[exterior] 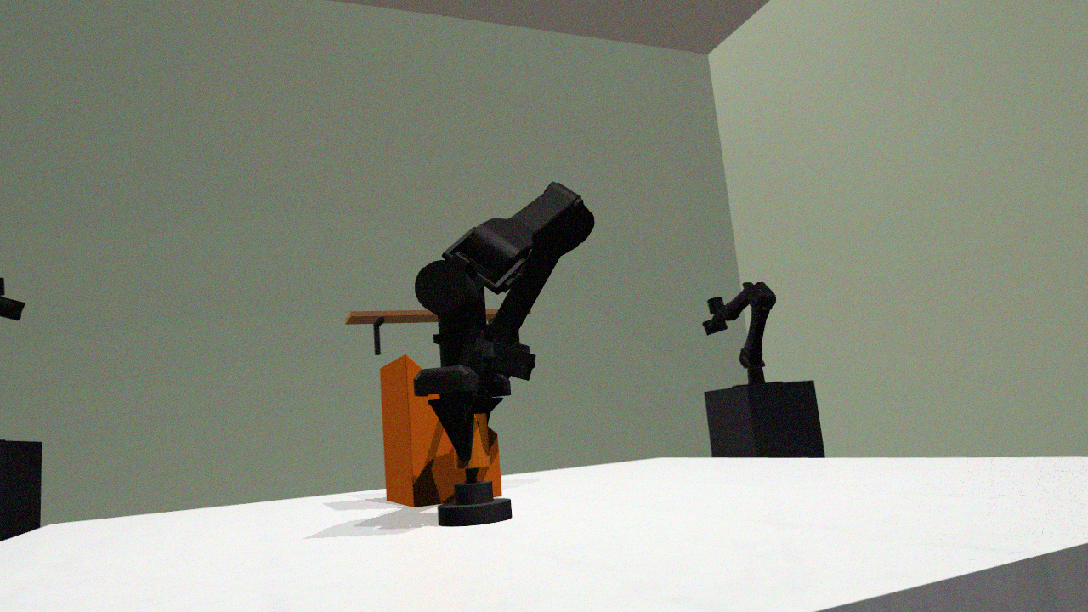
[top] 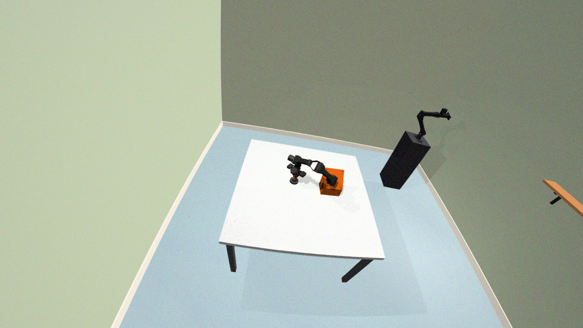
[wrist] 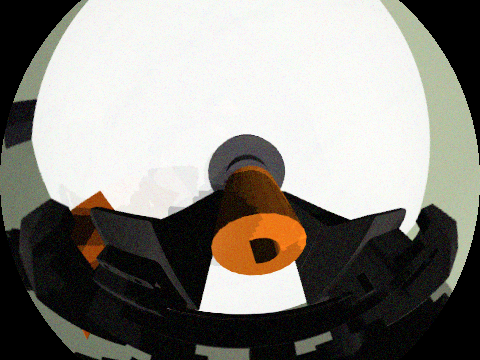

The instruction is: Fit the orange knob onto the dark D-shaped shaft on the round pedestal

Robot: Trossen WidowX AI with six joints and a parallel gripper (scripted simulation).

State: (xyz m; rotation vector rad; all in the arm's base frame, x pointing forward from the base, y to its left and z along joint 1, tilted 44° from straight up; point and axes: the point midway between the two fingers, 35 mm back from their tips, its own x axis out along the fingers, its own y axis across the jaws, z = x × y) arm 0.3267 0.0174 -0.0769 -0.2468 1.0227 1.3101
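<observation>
My gripper (wrist: 251, 196) (exterior: 465, 450) (top: 294, 172) points straight down and is shut on the orange knob (wrist: 259, 234). In the wrist view the knob's top face shows its D-shaped hole (wrist: 266, 250). The knob stands right over the middle of the round dark pedestal (wrist: 226, 163) (exterior: 474, 508) (top: 293, 181) on the white table (top: 285, 220) (exterior: 684, 532). The knob hides the shaft in the wrist view. In the exterior view the fingertips stand just above the pedestal's upper step, and the knob shows in part between the dark fingers. I cannot tell how far the knob sits on the shaft.
The arm's orange base block (top: 332, 182) (exterior: 406, 441) (wrist: 90, 220) stands close behind the pedestal. A black pillar (top: 403, 159) (exterior: 762, 418) with another arm stands off the table. A wooden shelf (top: 564, 195) (exterior: 388, 316) hangs on the wall.
</observation>
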